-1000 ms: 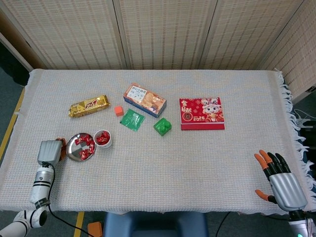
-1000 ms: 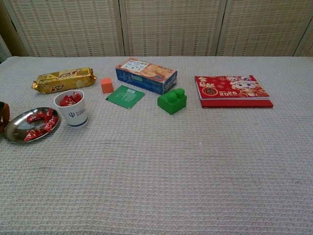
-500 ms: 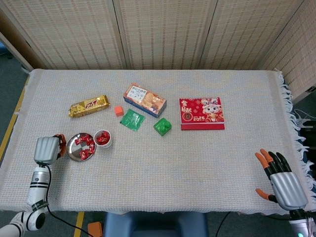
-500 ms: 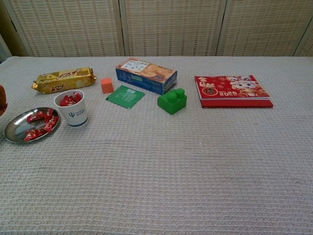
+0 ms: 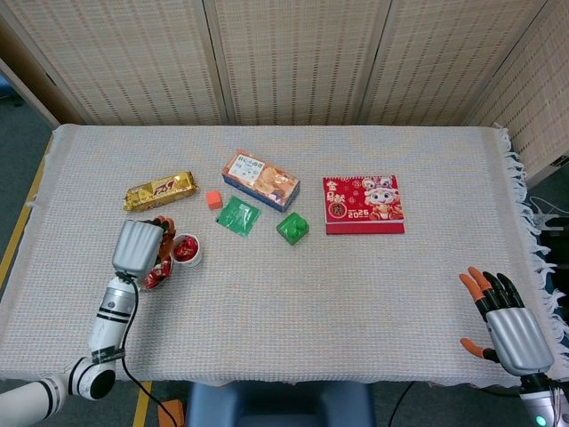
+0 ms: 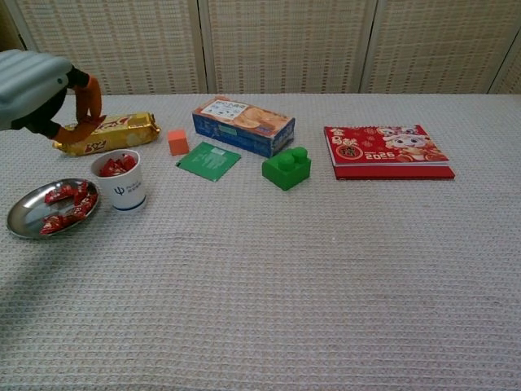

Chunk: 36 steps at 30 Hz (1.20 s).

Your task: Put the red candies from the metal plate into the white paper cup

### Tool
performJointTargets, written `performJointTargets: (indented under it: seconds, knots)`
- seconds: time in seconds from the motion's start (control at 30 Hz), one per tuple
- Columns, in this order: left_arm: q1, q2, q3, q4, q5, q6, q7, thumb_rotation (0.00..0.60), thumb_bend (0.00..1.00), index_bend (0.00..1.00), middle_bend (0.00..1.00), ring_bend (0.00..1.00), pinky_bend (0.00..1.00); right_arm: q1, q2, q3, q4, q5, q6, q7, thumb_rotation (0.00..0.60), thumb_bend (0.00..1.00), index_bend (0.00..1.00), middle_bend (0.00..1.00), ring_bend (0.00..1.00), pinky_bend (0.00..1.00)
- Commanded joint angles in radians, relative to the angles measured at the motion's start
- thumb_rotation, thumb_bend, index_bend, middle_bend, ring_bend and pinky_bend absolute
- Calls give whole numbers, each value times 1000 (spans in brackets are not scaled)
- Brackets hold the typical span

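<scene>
Your left hand [image 6: 37,98] is hovering raised above the near-left part of the table, at about ten o'clock from the white paper cup [image 6: 120,181] in the chest view, and in the head view it is covering most of the metal plate [image 6: 32,220]. Its orange-tipped fingers [image 6: 88,102] are curling downward; whether they are pinching a candy cannot be told from either view. The plate is sitting just beside the cup, at about eight o'clock from it, and several red candies [image 6: 63,208] are lying on it. More red wrappers are showing inside the cup, so the task is looking partly done. Your right hand [image 5: 507,325] is resting at the near-right edge of the table, released, its fingers spread, holding nothing, well apart from everything. A gold snack bar [image 6: 106,133] is lying at twelve o'clock from the cup, with a small orange cube [image 6: 177,141] and a green packet [image 6: 208,160] at around two o'clock. Watch the cup: it is light and upright, and fingers coming down off-centre are likely to be knocking it over and spilling what is already inside. The shallow plate could also be sliding or tipping if you are pressing on its rim, scattering candies across the cloth.
</scene>
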Motion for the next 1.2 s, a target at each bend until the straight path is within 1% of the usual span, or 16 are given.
performJointTargets:
  seconds: [0.03, 0.13, 0.27, 0.37, 0.43, 0.6, 0.7, 0.77, 0.83, 0.9, 1.0, 1.1, 1.2]
  knots:
    - [-48, -50, -14, 25, -30, -48, 50, 600, 390, 493, 518, 726, 1000, 0, 3, -1, 0, -1, -1, 4, 600, 32, 0, 0, 0, 2]
    - [-61, -75, -4, 61, -52, -72, 72, 600, 391, 472, 498, 726, 1000, -1, 8, -2, 3, -4, 2, 15, 600, 32, 0, 0, 0, 2]
    - [-57, -86, 18, 85, -50, -67, 73, 600, 392, 463, 491, 726, 1000, -5, 13, 0, 8, -1, 11, 30, 600, 31, 0, 0, 0, 2]
    - [-50, -81, 29, 83, -48, -58, 71, 600, 393, 458, 488, 726, 1000, -4, 15, 0, 8, -2, 9, 34, 600, 32, 0, 0, 0, 2]
    - [-44, -64, 37, 59, -49, -58, 68, 600, 392, 420, 454, 726, 1000, -3, 14, -1, 8, -3, 8, 33, 600, 32, 0, 0, 0, 2]
    - [-24, 8, 53, -57, -57, -71, 45, 600, 388, 149, 145, 725, 1000, 3, 9, 1, 6, 2, -6, 23, 600, 32, 0, 0, 0, 2]
    - [-18, 57, 63, -121, -81, -99, 51, 600, 388, 54, 44, 722, 1000, 6, 7, 2, 5, 5, -11, 18, 600, 32, 0, 0, 0, 2]
    - [-19, 88, 69, -150, -109, -125, 79, 600, 387, 24, 15, 719, 1000, 6, 7, 3, 4, 7, -12, 18, 600, 32, 0, 0, 0, 2]
    - [-25, 115, 74, -180, -153, -163, 108, 600, 383, 2, 0, 709, 1000, 6, 6, 3, 4, 7, -11, 17, 600, 32, 0, 0, 0, 2]
    - [-36, 134, 76, -198, -206, -209, 124, 600, 378, 0, 0, 694, 1000, 6, 6, 3, 4, 7, -12, 15, 600, 32, 0, 0, 0, 2]
    - [-54, 144, 71, -205, -272, -258, 128, 600, 377, 0, 0, 685, 1000, 7, 5, 3, 3, 8, -14, 13, 600, 32, 0, 0, 0, 2]
    - [-69, 137, 68, -192, -304, -279, 118, 600, 376, 2, 0, 683, 1000, 7, 5, 2, 3, 9, -15, 13, 600, 32, 0, 0, 0, 2]
    - [-78, 120, 74, -169, -306, -276, 112, 600, 375, 27, 11, 683, 1000, 7, 5, 3, 2, 12, -16, 11, 600, 32, 0, 0, 0, 2]
